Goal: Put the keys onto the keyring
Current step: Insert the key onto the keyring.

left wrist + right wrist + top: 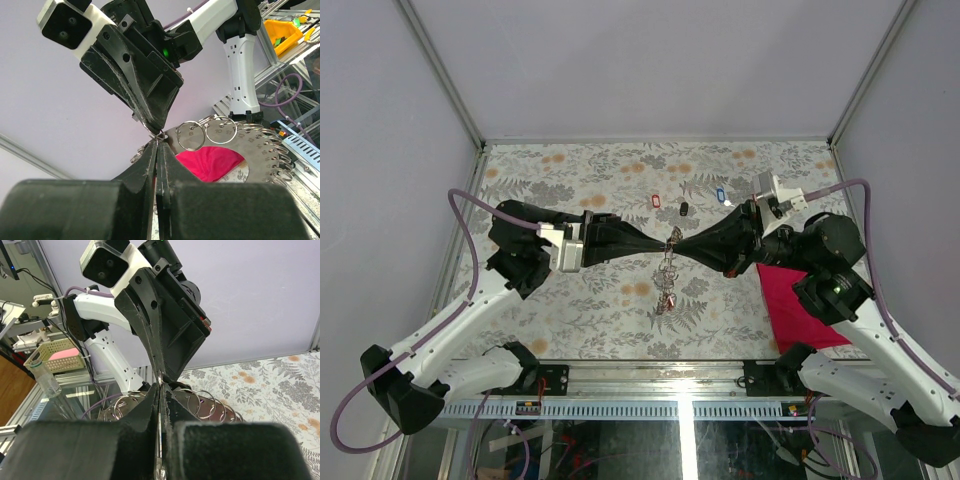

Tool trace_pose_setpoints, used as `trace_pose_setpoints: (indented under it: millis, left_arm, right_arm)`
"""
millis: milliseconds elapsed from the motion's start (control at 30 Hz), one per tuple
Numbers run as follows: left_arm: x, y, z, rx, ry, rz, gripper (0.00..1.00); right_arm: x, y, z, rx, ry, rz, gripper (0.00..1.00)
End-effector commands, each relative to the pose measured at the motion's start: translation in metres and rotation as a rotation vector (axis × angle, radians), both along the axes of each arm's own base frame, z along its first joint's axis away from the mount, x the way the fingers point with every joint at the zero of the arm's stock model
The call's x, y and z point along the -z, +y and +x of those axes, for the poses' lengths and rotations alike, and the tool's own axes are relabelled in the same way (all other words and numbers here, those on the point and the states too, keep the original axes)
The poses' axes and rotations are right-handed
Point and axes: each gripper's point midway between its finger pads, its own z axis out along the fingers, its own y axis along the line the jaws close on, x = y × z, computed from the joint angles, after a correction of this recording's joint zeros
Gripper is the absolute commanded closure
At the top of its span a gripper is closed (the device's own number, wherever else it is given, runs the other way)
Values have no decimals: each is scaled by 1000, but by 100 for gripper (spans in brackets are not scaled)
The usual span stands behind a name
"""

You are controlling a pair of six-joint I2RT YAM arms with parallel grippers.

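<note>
Both my pincers meet tip to tip above the middle of the desk (570, 310). Left pincer (665, 243): fingers pressed together, clamped on a small link at the top of the keyring (667, 280). Right pincer (678, 243): fingers also together, nipping the same spot from the opposite side. The keyring hangs slack below the tips, its lower end well above the desk. Red key (656, 200), black key (684, 208) and blue key (720, 194) lie loose on the desk beyond the pincers, apart from the ring. Red cloth (800, 305) lies at the right, under my right arm.
</note>
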Motion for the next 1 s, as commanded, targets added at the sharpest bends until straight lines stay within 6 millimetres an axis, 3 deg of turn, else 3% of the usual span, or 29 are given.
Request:
trace_pose_setpoints:
  millis: [0, 300, 967]
  left_arm:
    - [-15, 3, -6, -3, -48, -41, 100]
    - [-17, 3, -7, 1, -55, -45, 100]
    - [-19, 5, -10, 13, -71, -51, 100]
  right_arm:
    - [-17, -1, -5, -18, -76, 43, 100]
    - [-4, 4, 8, 24, -45, -15, 100]
    - [1, 0, 10, 56, -41, -59, 100]
